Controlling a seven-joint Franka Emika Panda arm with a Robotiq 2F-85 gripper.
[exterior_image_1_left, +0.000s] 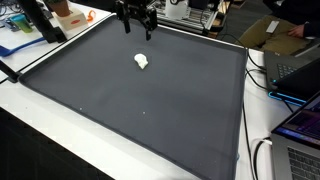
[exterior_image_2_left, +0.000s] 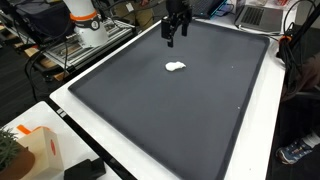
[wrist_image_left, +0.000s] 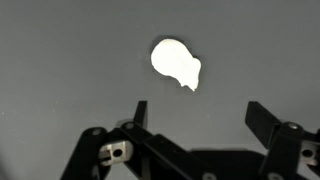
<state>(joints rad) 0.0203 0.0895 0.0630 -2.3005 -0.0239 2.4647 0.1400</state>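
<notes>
A small white crumpled object (exterior_image_1_left: 142, 62) (exterior_image_2_left: 176, 68) lies on the dark grey mat (exterior_image_1_left: 140, 110) (exterior_image_2_left: 170, 110) in both exterior views. My black gripper (exterior_image_1_left: 138, 32) (exterior_image_2_left: 172, 37) hovers above the mat's far edge, short of the object and not touching it. In the wrist view the white object (wrist_image_left: 176, 63) sits ahead of my gripper (wrist_image_left: 200, 113), whose fingers (wrist_image_left: 139, 112) stand wide apart with only bare mat between them. The gripper is open and holds nothing.
The mat covers a white table (exterior_image_1_left: 40, 140). A laptop (exterior_image_1_left: 300, 130) and cables sit at one side, boxes and an orange item (exterior_image_1_left: 70, 15) at the back. A white-and-orange box (exterior_image_2_left: 30, 150) and the robot base (exterior_image_2_left: 85, 25) stand beside the mat.
</notes>
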